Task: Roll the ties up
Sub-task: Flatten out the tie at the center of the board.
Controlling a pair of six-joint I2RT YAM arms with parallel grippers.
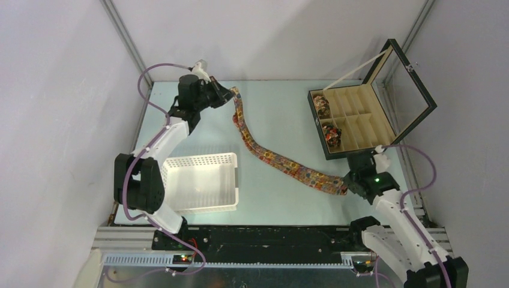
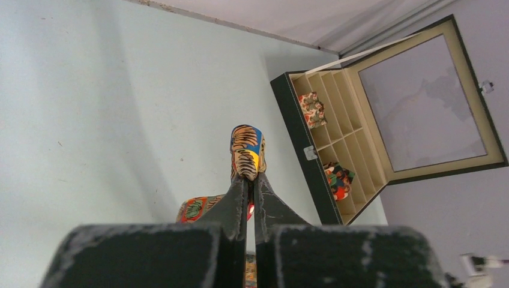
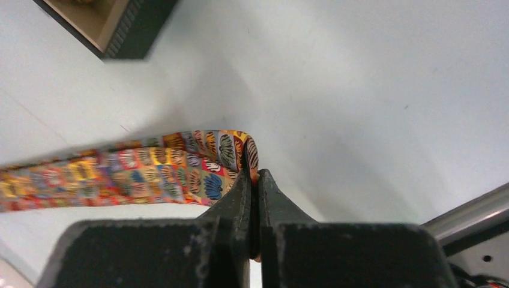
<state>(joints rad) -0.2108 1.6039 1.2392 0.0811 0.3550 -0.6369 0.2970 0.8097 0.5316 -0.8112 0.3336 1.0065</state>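
Note:
A long patterned tie stretches diagonally across the pale green table. My left gripper is shut on its far narrow end, which pokes up past the fingertips. My right gripper is shut on the tie's near wide end, with the fabric edge pinched between the fingers. Two rolled ties sit as coils in the left compartments of the black box; they also show in the left wrist view.
The black box stands at the back right with its glass lid propped open. A white perforated basket sits near the left arm's base. A metal rail runs along the table's right edge.

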